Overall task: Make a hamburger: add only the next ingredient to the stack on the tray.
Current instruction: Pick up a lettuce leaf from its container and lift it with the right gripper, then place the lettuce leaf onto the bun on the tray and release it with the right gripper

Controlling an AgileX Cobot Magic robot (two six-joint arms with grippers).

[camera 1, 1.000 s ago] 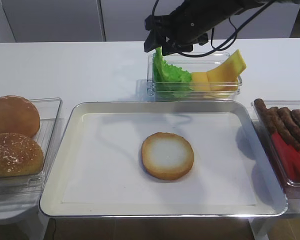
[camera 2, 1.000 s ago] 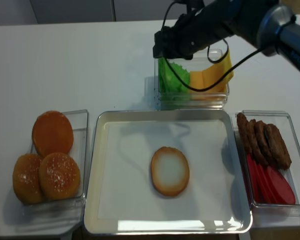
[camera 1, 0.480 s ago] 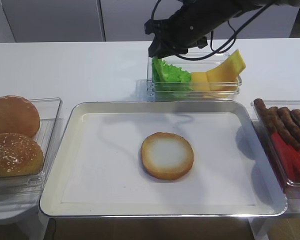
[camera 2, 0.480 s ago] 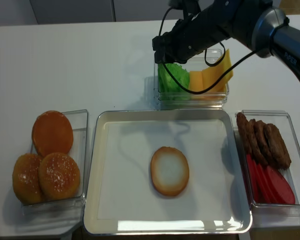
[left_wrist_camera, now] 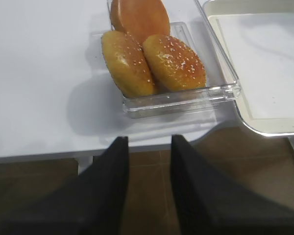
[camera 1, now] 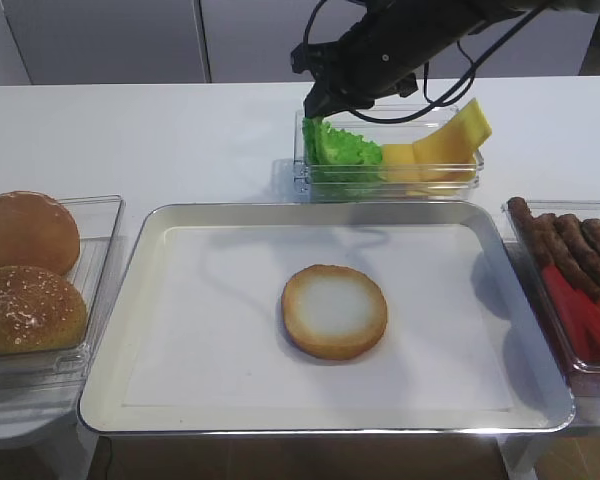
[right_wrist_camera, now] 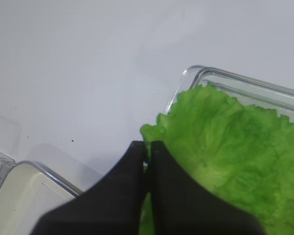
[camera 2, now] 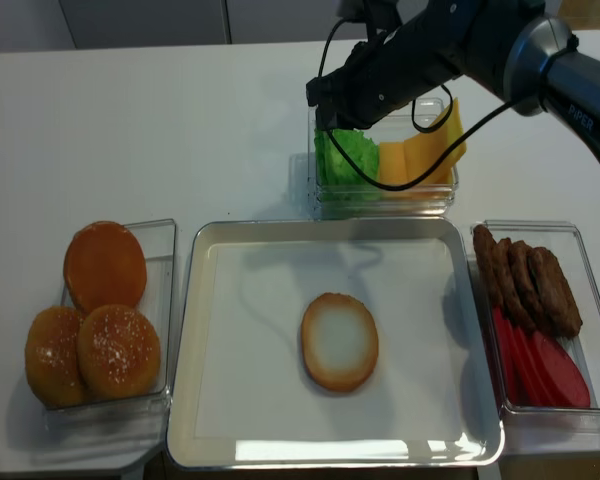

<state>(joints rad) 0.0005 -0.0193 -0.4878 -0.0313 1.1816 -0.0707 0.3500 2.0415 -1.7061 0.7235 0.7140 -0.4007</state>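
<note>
Right gripper (right_wrist_camera: 148, 147) has its black jaws pressed together on the frilly edge of the bright green lettuce leaf (right_wrist_camera: 225, 147) (leaf sits in the clear plastic box (camera 1: 390, 170)), with the flat round cream-faced bun base (camera 1: 334, 311) well below it on the silver metal tray (camera 1: 140, 250).

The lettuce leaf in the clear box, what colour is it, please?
Bright green lettuce leaf, seen best in the right wrist view.
</note>
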